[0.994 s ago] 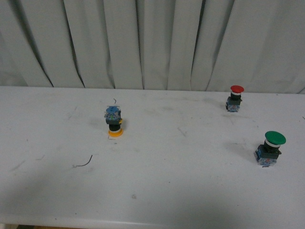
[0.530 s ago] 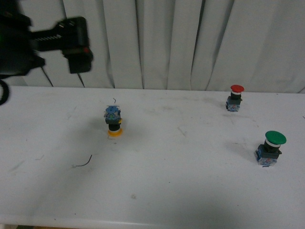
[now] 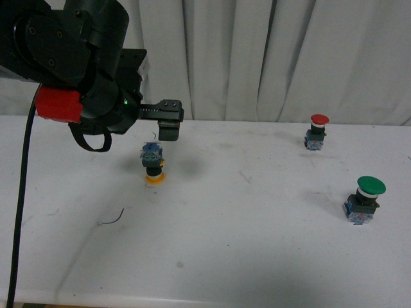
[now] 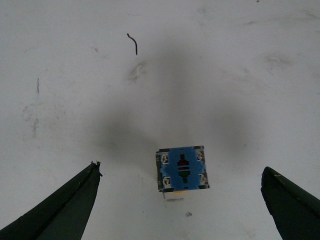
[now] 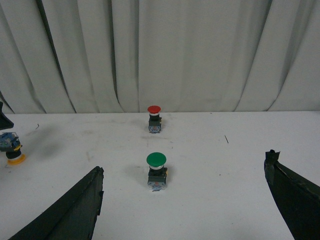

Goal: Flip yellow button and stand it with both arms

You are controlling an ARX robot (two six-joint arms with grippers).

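Note:
The yellow button (image 3: 153, 165) stands upside down on the white table, its yellow cap on the surface and its blue contact block on top. My left arm, with a red band, reaches in from the left, and its open gripper (image 3: 168, 120) hangs just above the button. In the left wrist view the blue block (image 4: 182, 168) lies between the wide-open fingers (image 4: 65, 205). The button also shows at the edge of the right wrist view (image 5: 11, 148). My right gripper (image 5: 185, 200) is open and empty, away from the button.
A red-capped switch (image 3: 316, 132) stands upright at the back right, and a larger green-capped switch (image 3: 365, 199) at the right. Both show in the right wrist view, red (image 5: 154, 119) and green (image 5: 156, 170). A thin black wire scrap (image 3: 113, 219) lies front left. Grey curtains hang behind.
My left arm has come into the front view from the upper left and moved right and down to above the yellow button. The buttons have not moved.

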